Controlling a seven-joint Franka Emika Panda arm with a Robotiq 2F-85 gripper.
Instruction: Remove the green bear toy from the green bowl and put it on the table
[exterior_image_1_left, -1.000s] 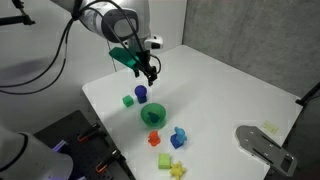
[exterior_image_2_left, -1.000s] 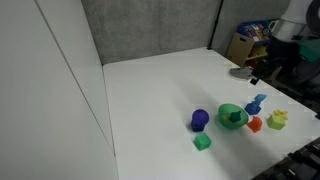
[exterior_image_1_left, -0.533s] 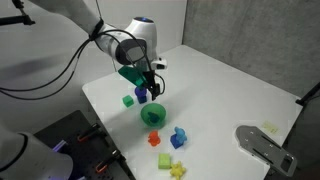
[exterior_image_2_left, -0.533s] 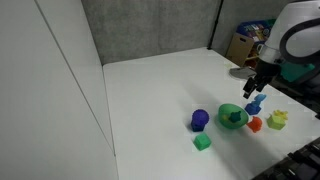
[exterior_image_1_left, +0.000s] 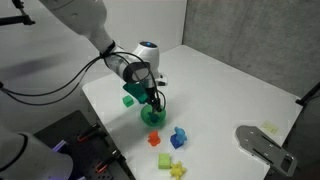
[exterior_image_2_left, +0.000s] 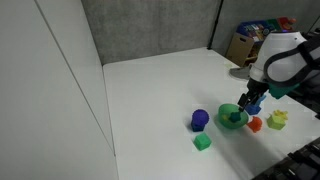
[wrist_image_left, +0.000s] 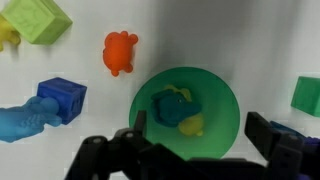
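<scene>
The green bowl (wrist_image_left: 226, 92) fills the middle of the wrist view. The dark teal-green bear toy (wrist_image_left: 171, 106) lies inside it, left of centre, next to a small yellow piece (wrist_image_left: 193, 127). My gripper (wrist_image_left: 198, 135) is open, its two fingers spread over the bowl's near side, touching nothing. In both exterior views the gripper (exterior_image_1_left: 155, 107) (exterior_image_2_left: 246, 107) hangs just over the bowl (exterior_image_1_left: 152, 120) (exterior_image_2_left: 228, 120) on the white table (exterior_image_1_left: 220, 90) (exterior_image_2_left: 160, 90). The bear can be made out there.
Beside the bowl stand a purple ball on a blue cube (exterior_image_2_left: 199, 119) and a green cube (exterior_image_1_left: 128, 100) (exterior_image_2_left: 202, 142). On the other side lie a blue lumpy toy (exterior_image_1_left: 180, 137) (wrist_image_left: 20, 120), an orange toy (wrist_image_left: 120, 52) (exterior_image_1_left: 154, 140), a yellow toy (exterior_image_1_left: 178, 170), a blue cube (wrist_image_left: 60, 98).
My gripper has moved down to just over the green bowl. The toys and the bowl have not moved.
</scene>
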